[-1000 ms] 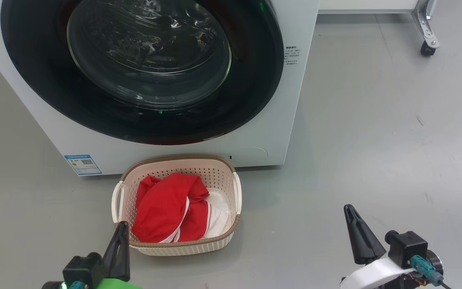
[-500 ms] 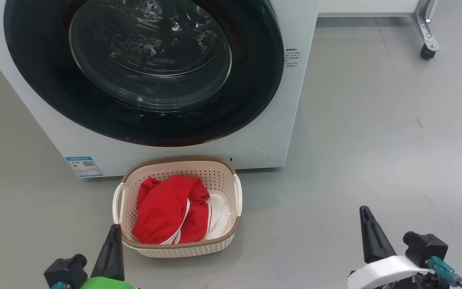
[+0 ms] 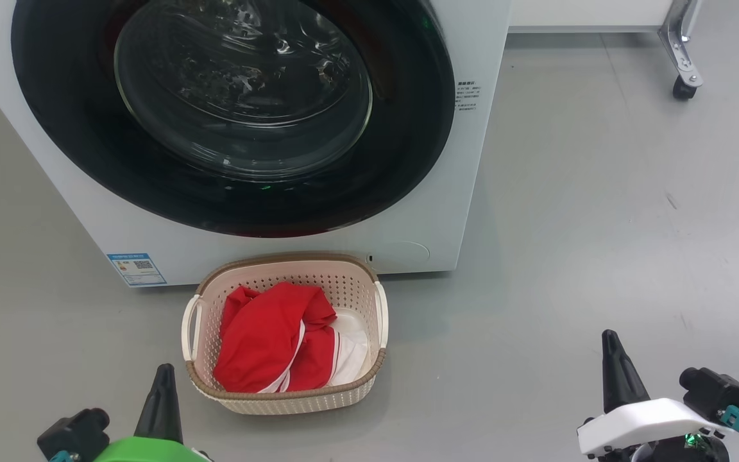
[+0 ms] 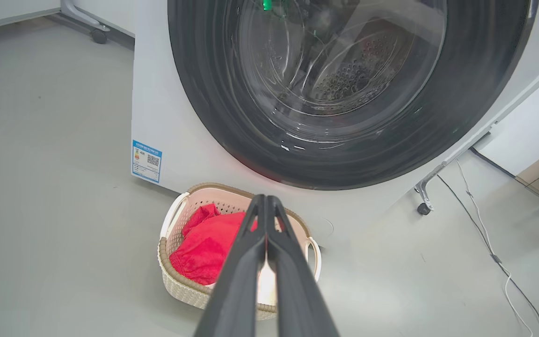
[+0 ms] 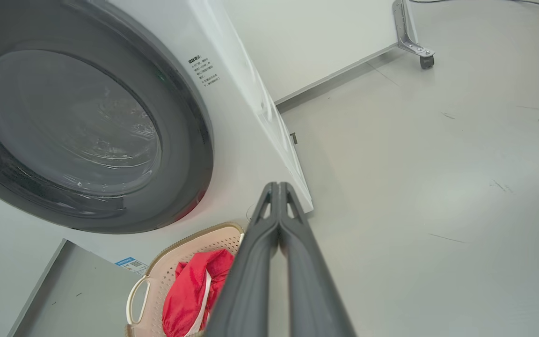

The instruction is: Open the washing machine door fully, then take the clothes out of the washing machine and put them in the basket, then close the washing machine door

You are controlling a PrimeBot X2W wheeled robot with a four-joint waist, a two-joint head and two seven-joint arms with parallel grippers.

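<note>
Jaws pressed together and empty on both the left gripper (image 3: 164, 373), near left, and the right gripper (image 3: 611, 339), near right, each poised over the grey floor (image 3: 600, 244). Between them and a little farther, the basket (image 3: 292, 402) stands on the floor holding the clothes (image 3: 263, 343), red with white trim. Just beyond stands the washing machine (image 3: 472, 167), with a blue sticker (image 3: 136, 268) at its lower left. The washing machine door (image 3: 408, 160) lies shut against its front. Far right: a caster (image 3: 684, 88).
</note>
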